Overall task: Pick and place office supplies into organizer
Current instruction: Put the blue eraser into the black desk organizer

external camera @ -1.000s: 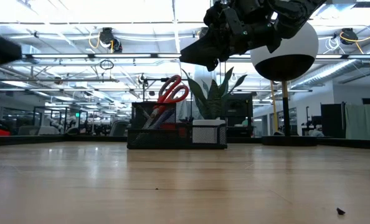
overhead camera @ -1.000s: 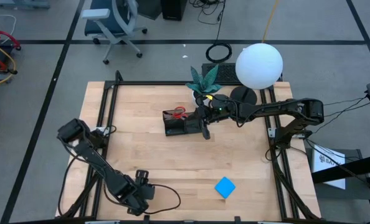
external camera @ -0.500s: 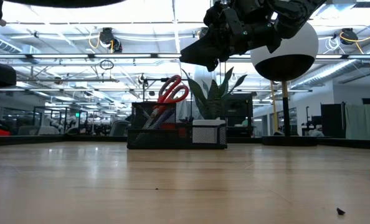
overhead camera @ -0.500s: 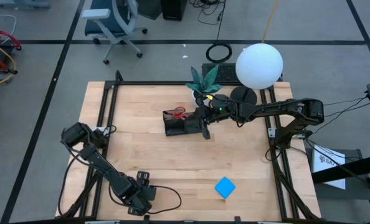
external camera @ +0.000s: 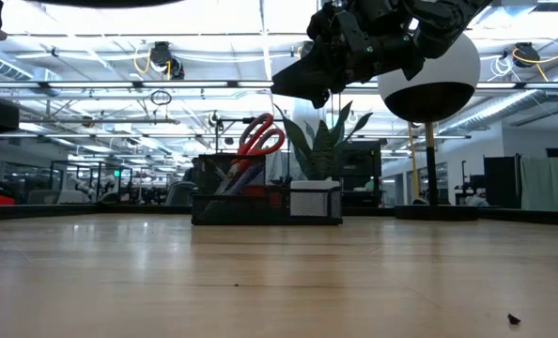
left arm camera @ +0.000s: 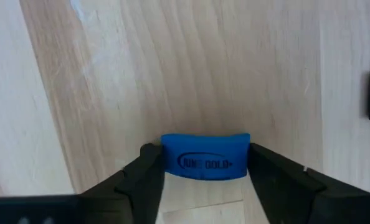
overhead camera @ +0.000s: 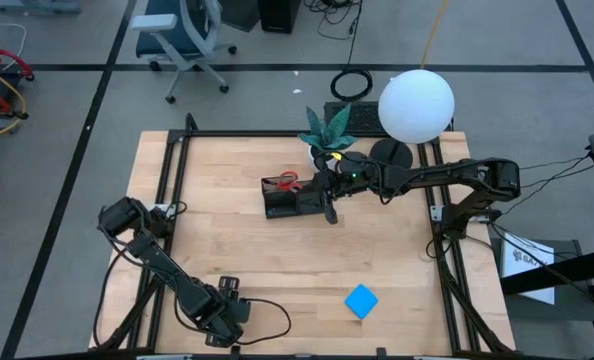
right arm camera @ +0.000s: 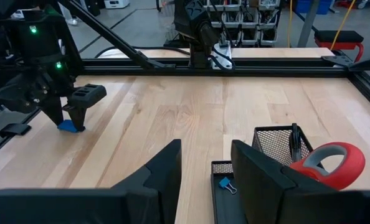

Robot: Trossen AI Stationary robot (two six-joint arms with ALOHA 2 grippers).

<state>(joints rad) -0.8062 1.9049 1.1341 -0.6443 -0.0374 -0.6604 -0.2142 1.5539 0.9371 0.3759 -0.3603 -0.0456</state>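
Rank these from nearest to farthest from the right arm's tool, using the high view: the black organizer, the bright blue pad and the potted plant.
Measured from the right tool:
1. Black organizer: right beside the tool, toward the table's middle.
2. Potted plant: a short way off, at the table's far edge.
3. Bright blue pad: farthest, near the front edge.

My end effector (left arm camera: 205, 163) gripped the small blue eraser (left arm camera: 204, 156) between both fingers (left arm camera: 141, 177), just above the pale wooden bench (left arm camera: 172, 68).
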